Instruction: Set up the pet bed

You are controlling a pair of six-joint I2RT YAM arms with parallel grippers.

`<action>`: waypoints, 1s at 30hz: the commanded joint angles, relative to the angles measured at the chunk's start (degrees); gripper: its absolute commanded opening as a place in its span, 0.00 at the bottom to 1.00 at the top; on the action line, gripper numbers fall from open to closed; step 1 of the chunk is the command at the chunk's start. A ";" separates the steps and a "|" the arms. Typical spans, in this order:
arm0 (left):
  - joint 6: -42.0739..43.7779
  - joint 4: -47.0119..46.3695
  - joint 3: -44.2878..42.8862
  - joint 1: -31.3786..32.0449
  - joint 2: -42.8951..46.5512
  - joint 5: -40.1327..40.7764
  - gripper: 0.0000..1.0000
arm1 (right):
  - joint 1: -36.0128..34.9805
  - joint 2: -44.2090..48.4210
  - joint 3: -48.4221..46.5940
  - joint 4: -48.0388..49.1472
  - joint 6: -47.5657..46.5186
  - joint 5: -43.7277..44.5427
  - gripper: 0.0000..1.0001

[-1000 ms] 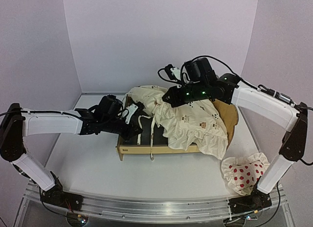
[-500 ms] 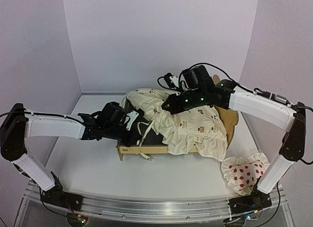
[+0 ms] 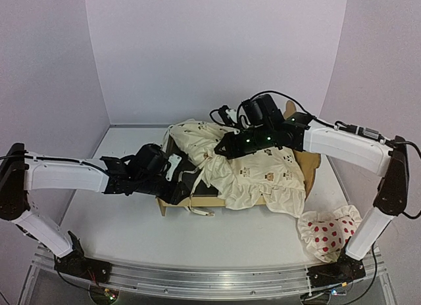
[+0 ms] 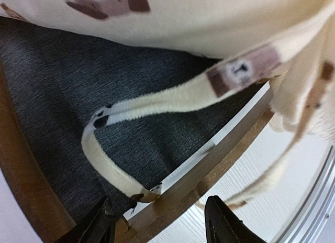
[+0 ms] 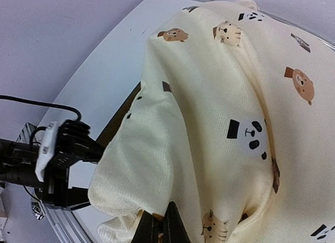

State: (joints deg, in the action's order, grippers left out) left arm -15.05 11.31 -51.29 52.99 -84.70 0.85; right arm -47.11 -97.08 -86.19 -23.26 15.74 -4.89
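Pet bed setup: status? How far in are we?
Done: the cover is on the pet bed but bunched, grey base showing at the foot end. In hand: right gripper pinches the cover; left gripper is open over a loose tie by the rail. Left: spread the cover flat, then place the dotted pillow, now on the table near the right arm's base.
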 commanded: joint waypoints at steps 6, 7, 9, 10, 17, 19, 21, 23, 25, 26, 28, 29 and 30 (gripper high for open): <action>-11.47 10.33 0.34 5.42 11.26 7.62 0.60 | 0.10 -4.52 -0.52 0.67 -0.10 1.58 0.00; -12.64 11.09 0.89 6.38 12.10 7.82 0.59 | 0.01 -5.21 -0.64 0.62 -0.09 1.26 0.00; -15.05 12.52 2.01 7.90 13.27 8.00 0.59 | -0.13 -6.40 -1.08 0.54 -0.12 0.50 0.00; -16.19 13.01 2.65 8.73 13.66 8.02 0.58 | -0.19 -6.87 -1.35 0.51 -0.10 0.05 0.00; -23.17 12.16 7.38 13.36 12.50 8.81 0.55 | -0.22 -7.26 -3.01 -1.31 -1.46 -1.40 0.00; -24.10 11.01 8.37 13.90 11.65 9.04 0.55 | -0.23 -6.52 -4.05 -3.94 -3.18 -0.67 0.00; -24.70 9.74 9.38 14.08 10.91 9.29 0.54 | -0.24 -5.60 -4.89 -7.05 -5.05 0.05 0.00; -25.21 8.27 10.39 14.15 10.51 10.26 0.53 | -0.22 -4.20 -4.33 -9.05 -6.05 0.47 0.00; -25.57 5.42 11.80 14.22 10.42 11.28 0.49 | -0.22 -3.06 -3.53 -10.37 -6.66 -0.09 0.00; -25.66 3.62 12.78 14.19 10.25 11.50 0.47 | -0.21 -2.84 -3.22 -10.83 -6.67 -0.47 0.00; -25.74 -0.26 14.34 14.23 9.61 12.02 0.44 | -0.23 -3.38 -3.22 -11.35 -6.34 -2.18 0.00; -25.99 -2.65 15.08 14.21 9.01 12.60 0.44 | -0.23 -4.32 -3.89 -11.79 -5.98 -3.38 0.00; -26.11 -5.39 15.68 14.23 8.30 12.97 0.44 | -0.24 -5.40 -4.80 -12.36 -5.68 -4.12 0.00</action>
State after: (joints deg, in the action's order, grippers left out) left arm -39.65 16.60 -37.74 66.98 -74.63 10.81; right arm -47.40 -103.17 -88.90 -30.29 10.71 -6.47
